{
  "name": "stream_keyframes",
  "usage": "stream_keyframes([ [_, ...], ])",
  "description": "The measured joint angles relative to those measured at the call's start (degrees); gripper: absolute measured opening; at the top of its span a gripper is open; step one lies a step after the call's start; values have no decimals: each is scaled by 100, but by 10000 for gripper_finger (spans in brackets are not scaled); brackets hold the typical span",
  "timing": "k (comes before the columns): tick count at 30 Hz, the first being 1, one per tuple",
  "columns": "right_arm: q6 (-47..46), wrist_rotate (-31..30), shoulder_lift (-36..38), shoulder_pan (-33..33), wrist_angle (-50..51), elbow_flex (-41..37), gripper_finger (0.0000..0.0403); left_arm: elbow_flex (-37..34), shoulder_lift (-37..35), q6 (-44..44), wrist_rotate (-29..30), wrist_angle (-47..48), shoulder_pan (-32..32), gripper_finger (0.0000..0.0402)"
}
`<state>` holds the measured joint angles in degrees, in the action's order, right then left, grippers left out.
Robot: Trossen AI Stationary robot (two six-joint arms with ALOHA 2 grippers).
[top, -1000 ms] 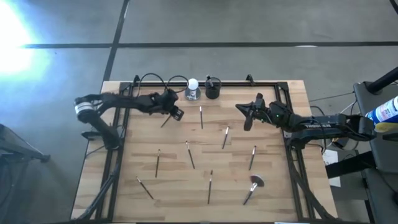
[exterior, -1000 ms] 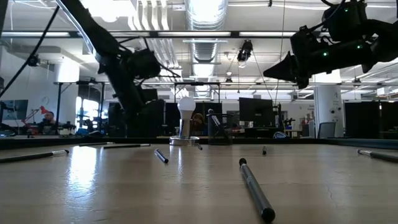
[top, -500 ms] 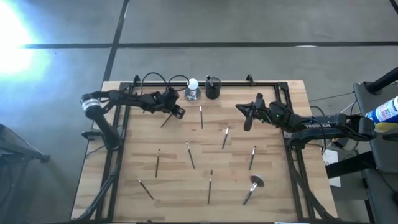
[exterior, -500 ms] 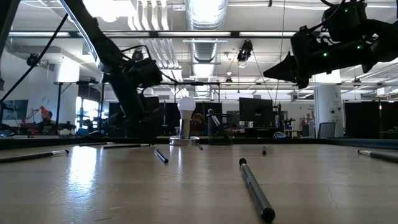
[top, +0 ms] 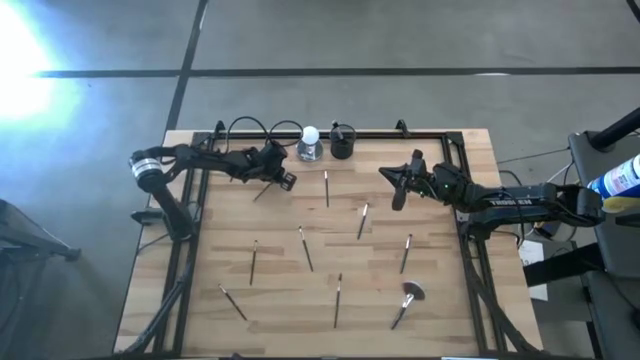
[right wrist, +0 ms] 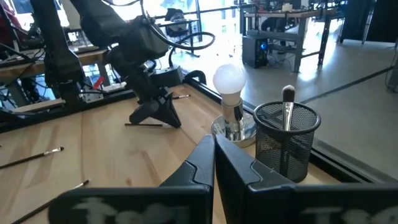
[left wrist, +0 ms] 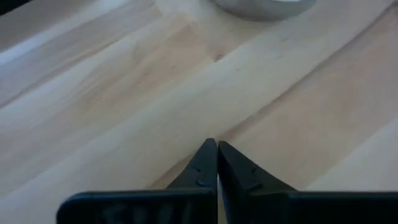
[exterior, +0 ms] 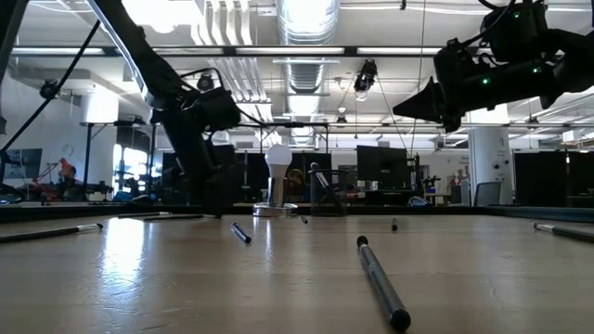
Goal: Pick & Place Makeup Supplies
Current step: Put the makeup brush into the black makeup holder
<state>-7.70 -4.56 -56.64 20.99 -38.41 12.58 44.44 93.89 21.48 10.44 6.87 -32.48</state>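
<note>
Several thin makeup brushes lie flat on the wooden table (top: 440, 300), among them one (top: 326, 187) near the far edge and a fluffy-headed one (top: 407, 300) near the front. My left gripper (top: 283, 180) is shut, its tips (left wrist: 216, 144) down at the tabletop beside a dark brush (top: 262, 190) (right wrist: 144, 124). The left wrist view shows only bare wood at the tips. My right gripper (top: 398, 195) (right wrist: 213, 140) hangs shut and empty above the table's far right part. My left gripper points down with its shut fingertips at the tabletop, right by the far end of the dark brush (right wrist: 163, 124). No brush shows between the tips in the left wrist view. Whether the fingers touch the brush, I cannot tell.
At the far edge stand a black mesh cup (top: 342, 140) (right wrist: 287, 140) with one brush in it and a white ball on a clear base (top: 310, 143) (right wrist: 229, 93). A black frame (top: 470, 250) borders the table. Loose brushes (exterior: 380, 283) are scattered across the middle and front.
My left gripper has sunk a little toward the tabletop by the dark brush. That brush now lies turned slightly from where it was.
</note>
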Motion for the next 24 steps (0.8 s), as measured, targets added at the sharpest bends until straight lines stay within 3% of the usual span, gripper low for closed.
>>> stream_keyframes([
  [2, 0, 0, 0, 0, 0, 0, 8, -117, -288, 17, 2, -23, 8, 1],
  [7, -12, 0, -2, 0, 4, 0, 8, -1021, -1332, 487, 1, -1434, 180, 0],
  [11, -244, 44, -104, 0, 0, 41, 8, -2226, -1916, 922, -282, -4230, 521, 0],
  [14, -280, 268, -402, -10, -41, 219, 8, -2820, -1854, 1016, -354, -6341, 790, 0],
  [17, -293, 441, -939, -131, -327, 489, 8, -2888, -1662, 906, -567, -7400, 961, 0],
  [24, -716, 878, -2471, -432, -1356, 1276, 12, -2087, -1224, 216, -1508, -7737, 1273, 0],
])
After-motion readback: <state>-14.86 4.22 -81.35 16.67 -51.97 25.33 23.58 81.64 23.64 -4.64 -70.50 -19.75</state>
